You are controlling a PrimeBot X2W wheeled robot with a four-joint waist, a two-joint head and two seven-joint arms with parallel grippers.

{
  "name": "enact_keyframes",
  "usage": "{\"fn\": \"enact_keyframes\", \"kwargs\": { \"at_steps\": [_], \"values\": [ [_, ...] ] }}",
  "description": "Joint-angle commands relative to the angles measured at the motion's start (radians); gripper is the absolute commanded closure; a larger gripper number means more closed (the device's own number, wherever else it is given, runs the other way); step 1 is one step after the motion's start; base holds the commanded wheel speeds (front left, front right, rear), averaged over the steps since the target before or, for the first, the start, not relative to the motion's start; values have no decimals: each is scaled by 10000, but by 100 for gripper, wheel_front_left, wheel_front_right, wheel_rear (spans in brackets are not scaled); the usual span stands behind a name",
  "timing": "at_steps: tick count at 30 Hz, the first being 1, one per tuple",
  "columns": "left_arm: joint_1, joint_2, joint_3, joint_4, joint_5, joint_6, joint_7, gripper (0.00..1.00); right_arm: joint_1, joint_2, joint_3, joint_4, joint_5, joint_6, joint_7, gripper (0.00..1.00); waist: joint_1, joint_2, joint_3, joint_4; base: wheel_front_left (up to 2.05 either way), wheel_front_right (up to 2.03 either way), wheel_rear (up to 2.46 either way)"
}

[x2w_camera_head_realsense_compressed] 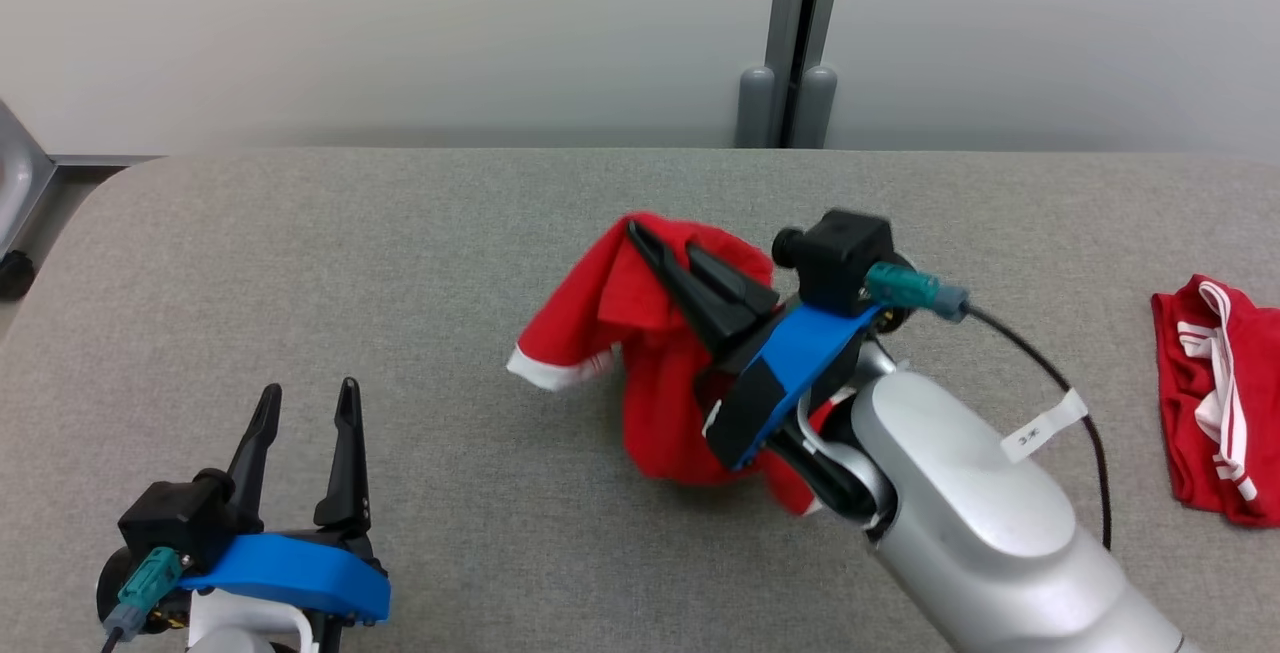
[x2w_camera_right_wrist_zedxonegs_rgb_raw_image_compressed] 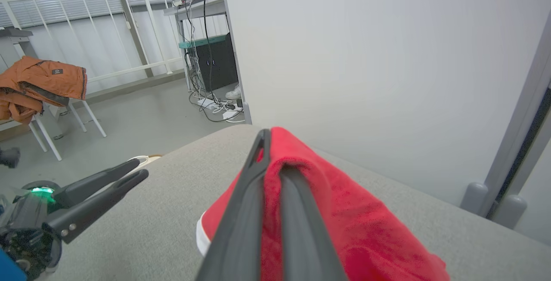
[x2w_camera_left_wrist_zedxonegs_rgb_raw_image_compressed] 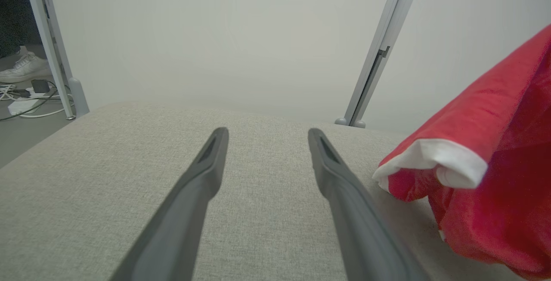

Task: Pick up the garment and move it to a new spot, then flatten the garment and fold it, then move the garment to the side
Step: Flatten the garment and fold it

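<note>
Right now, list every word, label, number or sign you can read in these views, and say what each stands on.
White paper tag on the thin black cable: dark print, too small to read.
Small dark patch on the orange jacket: too small to read.
Red fabric garment with white cuff: no print seen.
Nothing legible anywhere.

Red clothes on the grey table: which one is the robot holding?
The red white-cuffed garment mid-table, pinched by the right gripper; the striped red garment lies alone.
</note>
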Motion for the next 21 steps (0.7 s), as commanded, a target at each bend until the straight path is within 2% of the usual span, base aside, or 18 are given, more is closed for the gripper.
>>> {"fn": "enact_keyframes", "kwargs": {
  "at_steps": [1,4,7,10,16,20,21],
  "values": [
    [110,33,51,-74,85,53,-37,0,-371,-120,8,-379,314,6,15,100,-1,0,-45,-45,0,0,0],
    [166,82,48,-173,82,91,-41,0,-757,-286,-143,-1211,988,6,128,100,-1,0,-92,-100,0,0,0],
    [217,102,18,-252,96,123,-23,0,-646,-718,-454,-1859,1517,4,335,100,-1,0,-106,-101,0,0,0],
    [260,129,-9,-321,92,145,10,0,37,-1154,-1085,-1788,1535,4,464,100,-1,0,-82,-106,0,0,0],
    [62,156,-64,-454,103,125,73,0,1058,-1231,-2966,12,1761,6,229,100,-1,0,234,-76,0,0,0],
    [-152,186,-97,-506,157,88,86,0,786,-1053,-3915,1338,1883,7,-320,100,-1,0,550,-22,0,0,0],
    [-209,184,-112,-493,167,78,98,0,654,-1041,-4084,1656,1895,6,-456,82,-1,0,617,2,0,0,0]
  ]
}}
